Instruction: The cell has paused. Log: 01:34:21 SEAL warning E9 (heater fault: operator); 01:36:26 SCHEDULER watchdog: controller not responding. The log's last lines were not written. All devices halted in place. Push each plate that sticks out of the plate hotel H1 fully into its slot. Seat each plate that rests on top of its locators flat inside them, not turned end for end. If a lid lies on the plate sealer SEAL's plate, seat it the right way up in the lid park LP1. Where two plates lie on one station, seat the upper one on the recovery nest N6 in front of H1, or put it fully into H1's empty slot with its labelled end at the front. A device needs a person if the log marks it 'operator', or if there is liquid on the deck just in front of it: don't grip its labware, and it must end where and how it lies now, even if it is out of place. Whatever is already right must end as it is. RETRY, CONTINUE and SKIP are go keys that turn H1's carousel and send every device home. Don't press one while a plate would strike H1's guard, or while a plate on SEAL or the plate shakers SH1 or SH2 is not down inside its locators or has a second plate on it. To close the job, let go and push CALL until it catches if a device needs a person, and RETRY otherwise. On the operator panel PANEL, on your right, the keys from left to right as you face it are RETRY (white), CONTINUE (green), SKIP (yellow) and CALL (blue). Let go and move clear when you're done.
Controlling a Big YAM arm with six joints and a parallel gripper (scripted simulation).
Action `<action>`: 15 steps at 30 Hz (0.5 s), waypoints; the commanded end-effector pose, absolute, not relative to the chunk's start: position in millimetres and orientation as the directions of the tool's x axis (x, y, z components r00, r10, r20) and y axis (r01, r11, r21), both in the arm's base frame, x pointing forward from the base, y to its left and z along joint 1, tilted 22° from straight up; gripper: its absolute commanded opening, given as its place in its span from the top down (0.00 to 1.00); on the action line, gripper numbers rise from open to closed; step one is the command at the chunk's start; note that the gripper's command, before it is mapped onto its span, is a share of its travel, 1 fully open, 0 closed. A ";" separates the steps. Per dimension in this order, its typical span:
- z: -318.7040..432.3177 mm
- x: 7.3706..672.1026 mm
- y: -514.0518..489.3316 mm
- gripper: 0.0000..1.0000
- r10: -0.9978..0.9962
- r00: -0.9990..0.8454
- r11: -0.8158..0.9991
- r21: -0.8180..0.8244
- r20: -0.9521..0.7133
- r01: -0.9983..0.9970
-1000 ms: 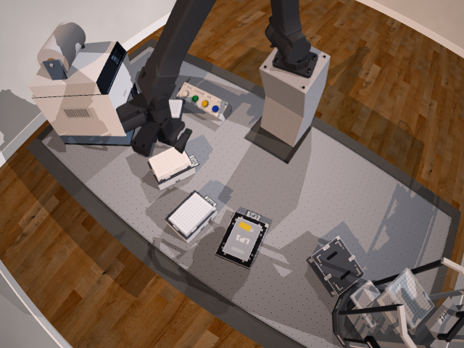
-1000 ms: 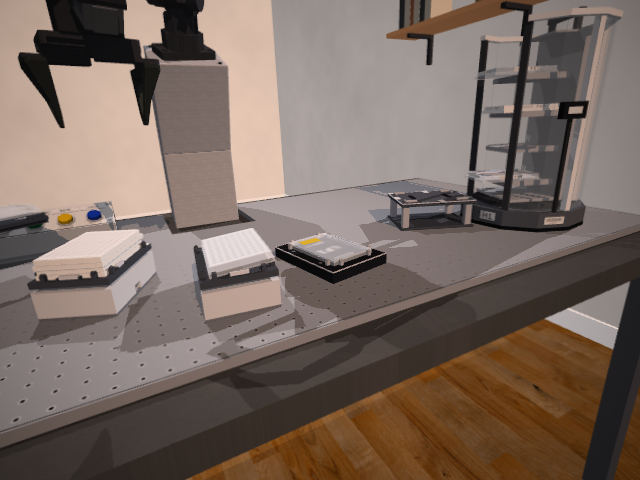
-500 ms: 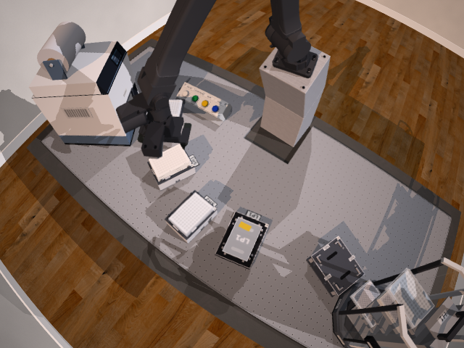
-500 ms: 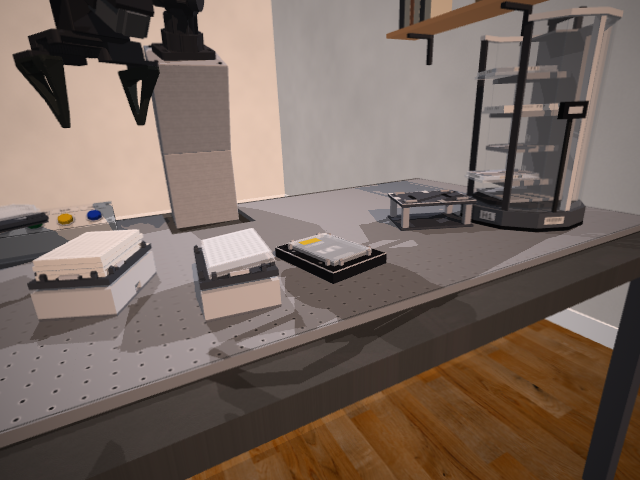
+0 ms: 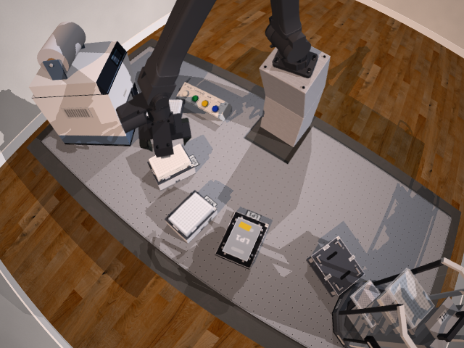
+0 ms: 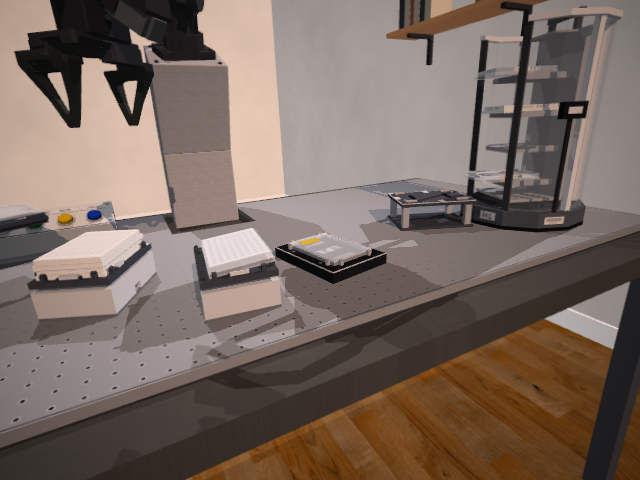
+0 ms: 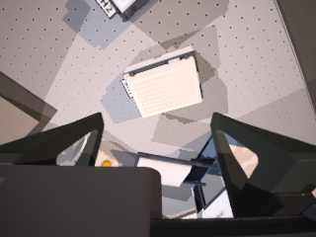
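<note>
My gripper (image 5: 157, 147) (image 6: 98, 103) (image 7: 157, 118) is open and empty, high above the left shaker (image 6: 93, 289). That shaker holds a thick white stack (image 5: 170, 162) (image 6: 87, 252) (image 7: 165, 89) that looks like two plates, one on the other. The second shaker carries one white plate (image 5: 191, 214) (image 6: 235, 251), flat inside its black locators. A clear lid with a yellow mark (image 5: 242, 237) (image 6: 329, 248) sits in the lid park LP1. The recovery nest N6 (image 5: 334, 264) (image 6: 431, 198) is empty. The plate hotel H1 (image 5: 393, 299) (image 6: 532, 129) holds clear plates on its lower shelves.
The plate sealer (image 5: 82, 96) stands at the far left corner, with a plate (image 5: 175, 106) (image 7: 163, 170) on its tray, partly hidden by my arm. The operator panel (image 5: 202, 101) (image 6: 77, 217) lies beside it. The arm's pedestal (image 5: 292, 93) stands mid-table at the back.
</note>
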State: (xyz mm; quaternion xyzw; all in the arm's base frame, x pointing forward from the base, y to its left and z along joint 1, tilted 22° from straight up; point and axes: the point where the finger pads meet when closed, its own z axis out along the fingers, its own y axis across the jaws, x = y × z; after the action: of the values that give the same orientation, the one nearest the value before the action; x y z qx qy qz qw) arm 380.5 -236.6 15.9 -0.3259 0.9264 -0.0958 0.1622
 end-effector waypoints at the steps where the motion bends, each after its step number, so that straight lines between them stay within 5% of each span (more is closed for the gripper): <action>1: 17.5 382.9 -237.3 0.00 -0.735 -0.649 0.674 -0.319 -0.199 -0.666; 15: 17.5 382.8 -237.3 0.00 -0.850 -0.509 0.521 -0.351 -0.134 -0.778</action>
State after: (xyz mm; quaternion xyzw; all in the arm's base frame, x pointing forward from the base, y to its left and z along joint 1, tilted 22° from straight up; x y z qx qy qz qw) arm 380.5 -236.6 15.9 -0.4502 0.8728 -0.1172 0.1475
